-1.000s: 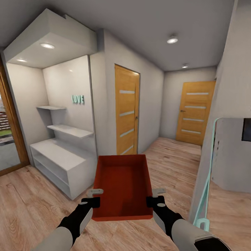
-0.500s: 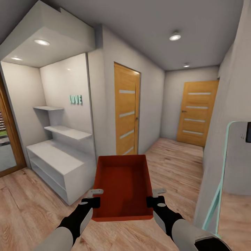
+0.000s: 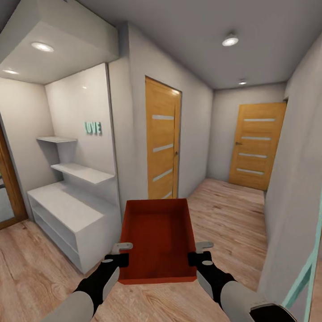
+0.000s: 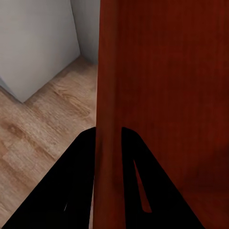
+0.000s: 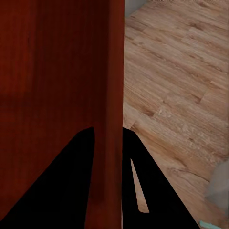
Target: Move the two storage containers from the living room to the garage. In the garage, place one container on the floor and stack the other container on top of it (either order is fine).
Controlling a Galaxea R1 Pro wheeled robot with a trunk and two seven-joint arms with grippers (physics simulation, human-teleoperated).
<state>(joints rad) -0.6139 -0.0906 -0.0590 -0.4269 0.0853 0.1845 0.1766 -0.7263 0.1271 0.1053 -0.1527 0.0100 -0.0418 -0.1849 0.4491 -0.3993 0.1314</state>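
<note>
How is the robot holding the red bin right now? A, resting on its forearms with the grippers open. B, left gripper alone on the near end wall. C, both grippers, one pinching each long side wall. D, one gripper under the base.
C: in the head view the left gripper and right gripper each clamp a long side wall of the storage container, and each wrist view shows a wall between the fingers.

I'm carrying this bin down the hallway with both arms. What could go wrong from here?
1. Each tool grips only a thin side wall of the storage container, left tool and right tool; a jolt could twist it loose.
2. The white shelf unit juts out close on the left and may clip the arm.
3. Of the two wooden doors, the near door looks shut and the far door open, and both tools are occupied.
</note>
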